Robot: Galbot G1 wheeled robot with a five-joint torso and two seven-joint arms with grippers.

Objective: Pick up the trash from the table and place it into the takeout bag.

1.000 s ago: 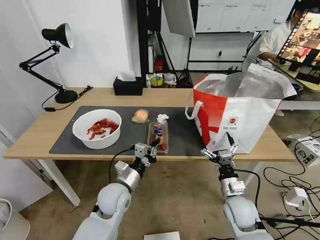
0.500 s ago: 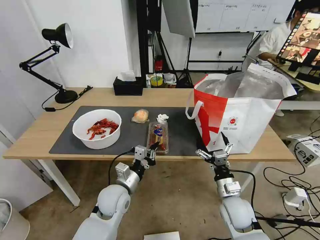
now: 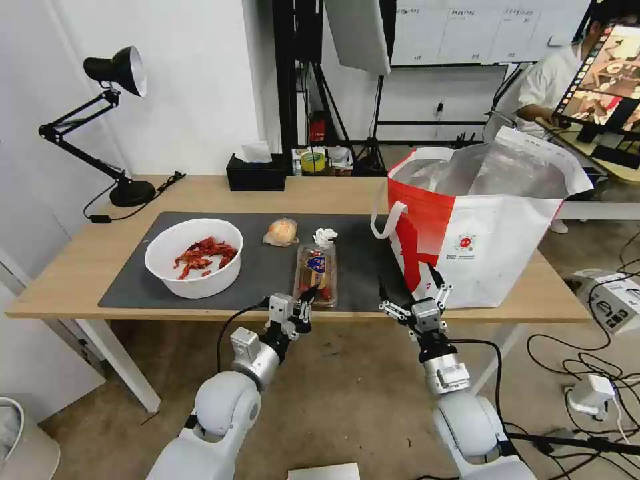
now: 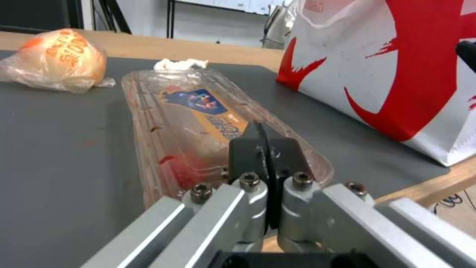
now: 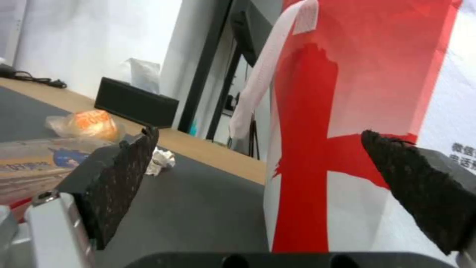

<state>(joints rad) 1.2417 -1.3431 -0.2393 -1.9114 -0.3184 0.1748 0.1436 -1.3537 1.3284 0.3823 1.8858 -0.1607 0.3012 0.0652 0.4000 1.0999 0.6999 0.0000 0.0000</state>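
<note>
Trash on the table (image 3: 80, 267) comes to four pieces by our count, all on the dark mat (image 3: 267, 267): one white bowl (image 3: 194, 257) of red shells, one wrapped orange lump (image 3: 281, 231), one clear tray (image 3: 316, 274), one crumpled tissue (image 3: 325, 235). We see our left gripper (image 3: 303, 301) at the tray's near end, fingers pressed together on nothing. Our right gripper (image 3: 408, 293) hangs spread wide before the one takeout bag (image 3: 490, 233).
</note>
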